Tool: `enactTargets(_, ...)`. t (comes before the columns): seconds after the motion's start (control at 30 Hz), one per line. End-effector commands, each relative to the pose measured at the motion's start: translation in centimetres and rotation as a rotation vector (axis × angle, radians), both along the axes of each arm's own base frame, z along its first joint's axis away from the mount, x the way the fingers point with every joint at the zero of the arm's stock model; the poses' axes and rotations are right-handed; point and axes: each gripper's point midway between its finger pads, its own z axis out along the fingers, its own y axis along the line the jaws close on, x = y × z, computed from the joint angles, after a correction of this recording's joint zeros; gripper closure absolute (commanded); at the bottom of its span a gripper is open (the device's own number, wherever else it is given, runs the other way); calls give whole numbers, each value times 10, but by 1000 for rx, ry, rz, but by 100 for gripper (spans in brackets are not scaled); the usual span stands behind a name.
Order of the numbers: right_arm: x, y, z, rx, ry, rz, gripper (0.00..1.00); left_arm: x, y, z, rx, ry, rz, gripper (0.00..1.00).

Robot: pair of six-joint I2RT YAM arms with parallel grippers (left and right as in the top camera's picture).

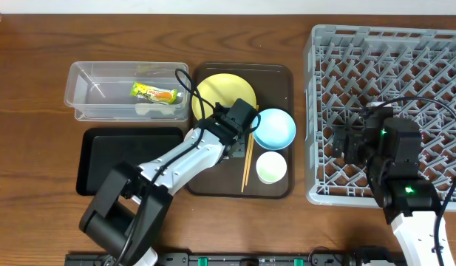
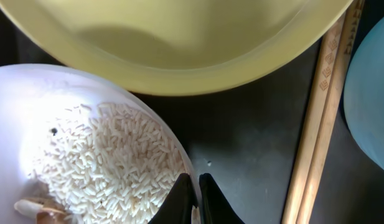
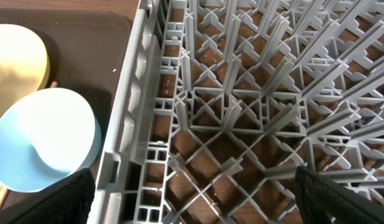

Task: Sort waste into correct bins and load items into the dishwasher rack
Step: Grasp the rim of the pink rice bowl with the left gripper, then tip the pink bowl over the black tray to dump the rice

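Note:
My left gripper (image 2: 195,178) (image 1: 239,124) is shut on the rim of the white bowl (image 2: 30,112), one finger inside and one outside. The bowl holds loose rice grains (image 2: 104,162) and is hidden under the arm in the overhead view. Just beyond it lies the yellow plate (image 2: 179,37) (image 1: 220,92). The wooden chopsticks (image 2: 316,124) (image 1: 246,162) and the light-blue bowl (image 2: 372,106) (image 1: 276,127) are to its right. A small pale cup (image 1: 271,167) stands near the front. My right gripper (image 3: 193,180) (image 1: 347,140) hangs open over the left side of the grey dishwasher rack (image 1: 390,59) (image 3: 241,93).
The dishes sit on a dark-brown serving tray (image 1: 283,74). The clear tub (image 1: 87,89) at the back left holds the snack wrapper (image 1: 155,92) and a white paper scrap (image 1: 150,109). The black tray (image 1: 102,159) lies in front of it.

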Motion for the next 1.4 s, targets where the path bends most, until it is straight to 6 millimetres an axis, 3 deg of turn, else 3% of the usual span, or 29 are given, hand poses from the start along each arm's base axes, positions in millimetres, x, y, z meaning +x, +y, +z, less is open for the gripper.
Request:
enactTargets(0.0,3,3,9,9,-18,4,1,1,-2,21,-36,-37,-3,94)
enactTargets(0.2,3,3,9,8,-18,5,1,0,5,74,-105,-134,10,94)
enactTargets(0.33,3,3,9,8,-18,5,1,-1,34,100,-121,-161,76,94)
enactTargets(0.47,3,3,9,8,-18,5,1,-3,60,103,-180,-93,133,94)
enactTargets(0.8,3,3,9,9,-18,4,1,9,110,93,-519,50,185,94)
enactTargets(1.03,3,3,9,8,-19,5,1,19,122,107,-895,55,116,94)
enactTargets(1.27,3,3,9,8,-19,5,1,30,143,130,-1296,58,186,94)
enactTargets(1.37,3,3,9,8,-18,5,1,31,156,133,-1391,65,245,94)
